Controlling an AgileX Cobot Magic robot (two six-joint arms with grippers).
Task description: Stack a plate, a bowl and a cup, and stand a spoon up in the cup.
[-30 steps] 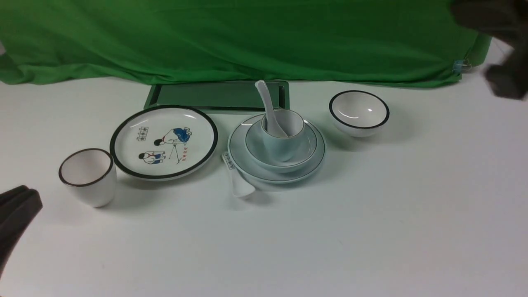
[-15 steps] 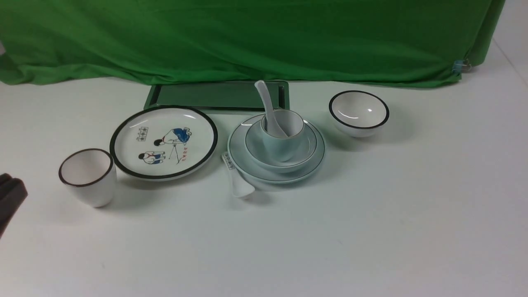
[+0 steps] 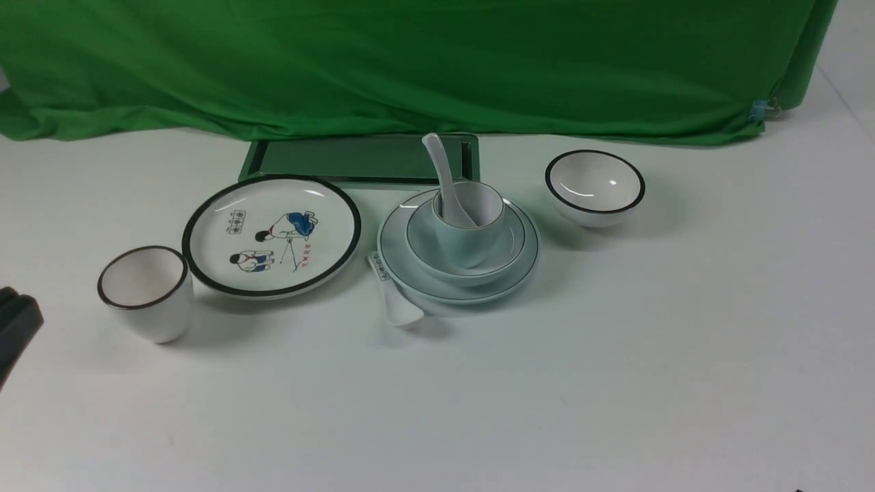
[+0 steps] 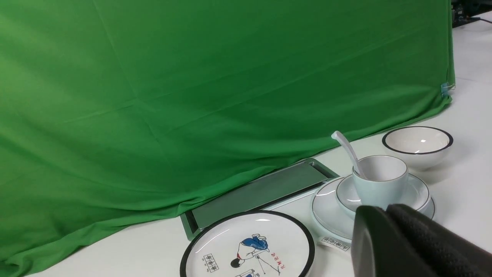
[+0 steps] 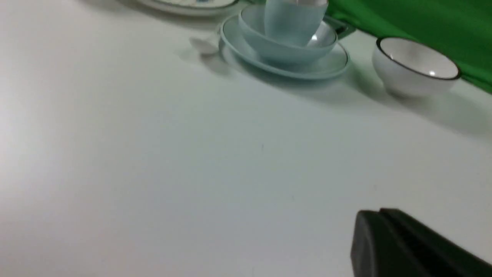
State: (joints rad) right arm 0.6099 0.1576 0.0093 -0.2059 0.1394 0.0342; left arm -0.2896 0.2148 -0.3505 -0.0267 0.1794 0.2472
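Note:
The pale blue-green plate [image 3: 459, 294] lies mid-table with the grey-blue bowl [image 3: 509, 239] on it. Inside the bowl stands the pale blue cup [image 3: 468, 242]. The white spoon [image 3: 441, 167] stands in the cup, handle leaning up and to the left. My left gripper [image 3: 14, 321] is shut and empty at the far left edge, well away from the stack; in the left wrist view its tips [image 4: 384, 209] partly cover the plate [image 4: 326, 215]. My right gripper [image 5: 378, 211] shows only in the right wrist view, shut and empty over bare table, apart from the plate [image 5: 330, 65].
A white cartoon plate [image 3: 271, 234] and a dark-rimmed white cup [image 3: 145, 294] sit left of the stack. A black-rimmed white bowl [image 3: 595, 186] sits to its right. A printed-handle spoon [image 3: 393, 297] lies against the plate's front left. Behind are a green tray [image 3: 355, 158] and green cloth [image 3: 410, 61].
The right arm has left the upper right of the front view. The left gripper has barely moved at the left edge. The stack has not moved.

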